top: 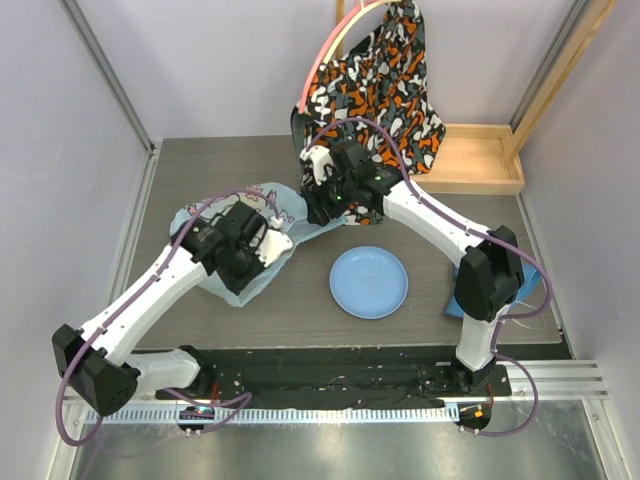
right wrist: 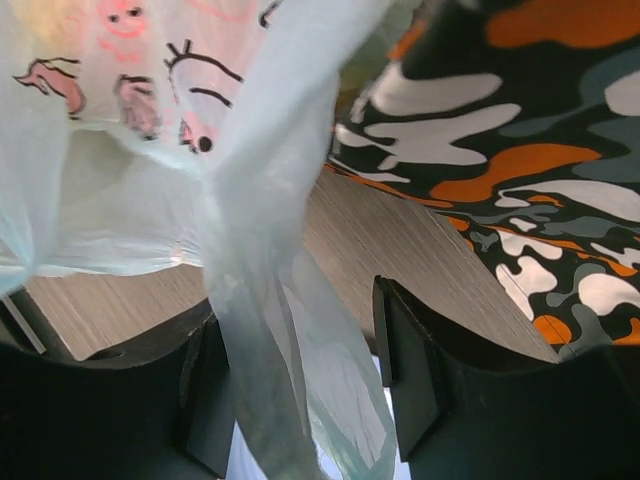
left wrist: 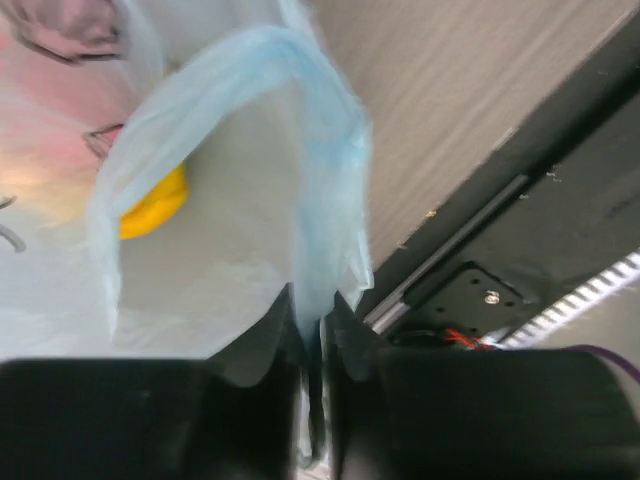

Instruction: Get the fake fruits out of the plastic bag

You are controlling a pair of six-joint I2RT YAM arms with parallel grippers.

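The plastic bag [top: 238, 292] lies left of the plate [top: 369, 282], a yellow fruit [left wrist: 155, 205] inside. The left fingers [left wrist: 262, 345] pinch its film; the right fingers [right wrist: 410, 360] stand spread around a strand. Close the right first, then part the mouth gently, since thin film probably tears.

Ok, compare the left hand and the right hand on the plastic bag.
The left hand is nearly closed, pinching a strip of the plastic bag; the right hand stands partly open, film hanging unclamped inside it. The left hand works the bag's near side, the right hand its far side. Both are at the bag.
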